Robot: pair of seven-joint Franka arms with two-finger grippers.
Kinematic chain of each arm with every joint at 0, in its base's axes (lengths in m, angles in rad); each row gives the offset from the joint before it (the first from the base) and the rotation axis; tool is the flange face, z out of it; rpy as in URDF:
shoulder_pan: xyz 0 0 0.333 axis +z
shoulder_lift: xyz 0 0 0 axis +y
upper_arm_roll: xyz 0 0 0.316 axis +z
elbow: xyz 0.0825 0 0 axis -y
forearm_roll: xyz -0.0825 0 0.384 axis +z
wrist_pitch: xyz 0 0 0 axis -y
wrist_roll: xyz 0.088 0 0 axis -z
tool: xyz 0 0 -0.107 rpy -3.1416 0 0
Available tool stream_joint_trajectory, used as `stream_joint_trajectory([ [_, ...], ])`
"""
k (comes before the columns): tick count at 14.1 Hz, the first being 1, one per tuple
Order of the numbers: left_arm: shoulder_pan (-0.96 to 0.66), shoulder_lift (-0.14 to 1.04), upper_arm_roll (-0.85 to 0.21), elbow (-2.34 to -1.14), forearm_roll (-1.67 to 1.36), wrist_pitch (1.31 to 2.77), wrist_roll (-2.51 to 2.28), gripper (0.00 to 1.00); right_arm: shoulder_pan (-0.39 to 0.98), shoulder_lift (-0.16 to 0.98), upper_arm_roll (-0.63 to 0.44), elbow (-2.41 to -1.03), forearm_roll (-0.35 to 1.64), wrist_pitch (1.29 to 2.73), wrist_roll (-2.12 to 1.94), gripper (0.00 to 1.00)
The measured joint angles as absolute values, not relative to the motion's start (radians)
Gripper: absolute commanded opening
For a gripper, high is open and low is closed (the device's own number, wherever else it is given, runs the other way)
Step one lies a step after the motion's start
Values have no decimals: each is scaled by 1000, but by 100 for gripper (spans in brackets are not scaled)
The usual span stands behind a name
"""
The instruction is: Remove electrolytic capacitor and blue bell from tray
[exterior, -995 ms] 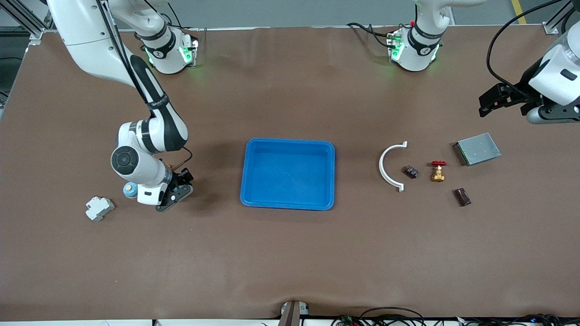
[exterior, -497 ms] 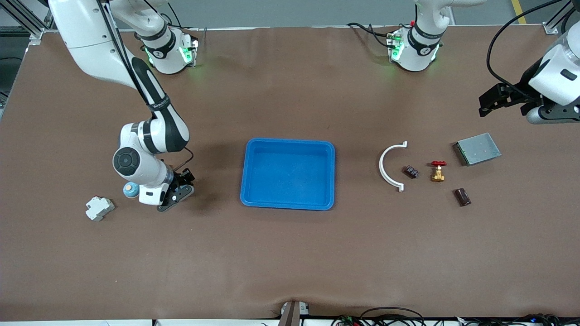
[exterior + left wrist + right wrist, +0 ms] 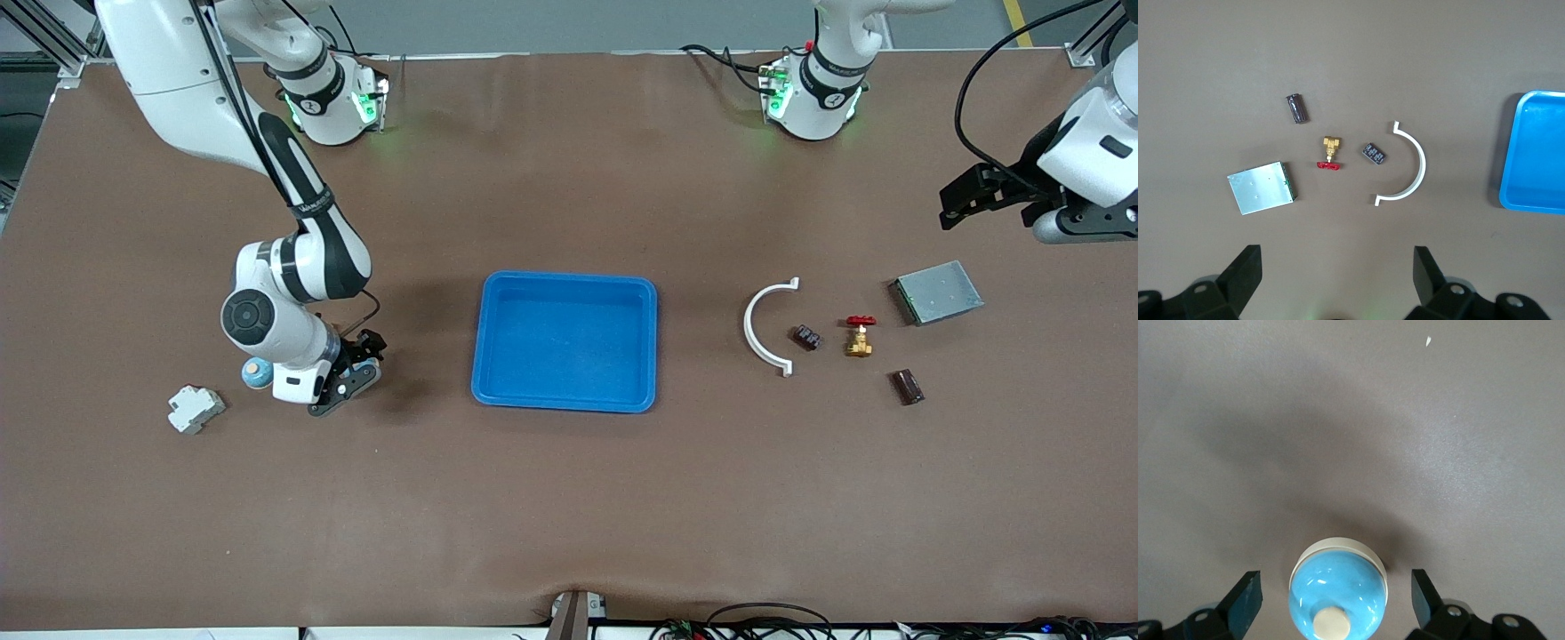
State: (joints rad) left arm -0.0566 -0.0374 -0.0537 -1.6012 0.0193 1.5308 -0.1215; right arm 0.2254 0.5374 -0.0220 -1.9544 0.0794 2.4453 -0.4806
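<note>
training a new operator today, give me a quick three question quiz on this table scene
1. True or false: the blue rectangular plastic tray holds the light blue dome-shaped bell.
2. Multiple choice: the open right gripper has its fingers A) on either side of the bell, apart from it; B) clamped on the white plastic breaker block; C) over the tray.
3. Fill in: the left gripper hangs open over the end of the table where the dark cylindrical capacitor lies; the brass valve with the red handle is nearer to the ______ arm's end of the table.

Key: 1 false; 2 A; 3 left
</note>
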Motion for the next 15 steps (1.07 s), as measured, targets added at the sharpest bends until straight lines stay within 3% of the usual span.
stream_joint_trajectory([
  [3, -57, -37, -54, -1601, 19, 1531, -121, 100, 226, 511, -22, -1915, 85, 2342, -462, 100],
  [7, -57, -37, -54, -1600, 19, 1531, -121, 100, 225, 412, -23, -1819, 90, 2068, -285, 100],
  [11, -57, -37, -54, -1600, 19, 1531, -121, 100, 217, 306, -28, -1794, 91, 1935, -119, 100],
  [15, -58, -37, -54, -1600, 19, 1531, -121, 100, 128, 239, -30, -1705, 91, 1747, -87, 100],
])
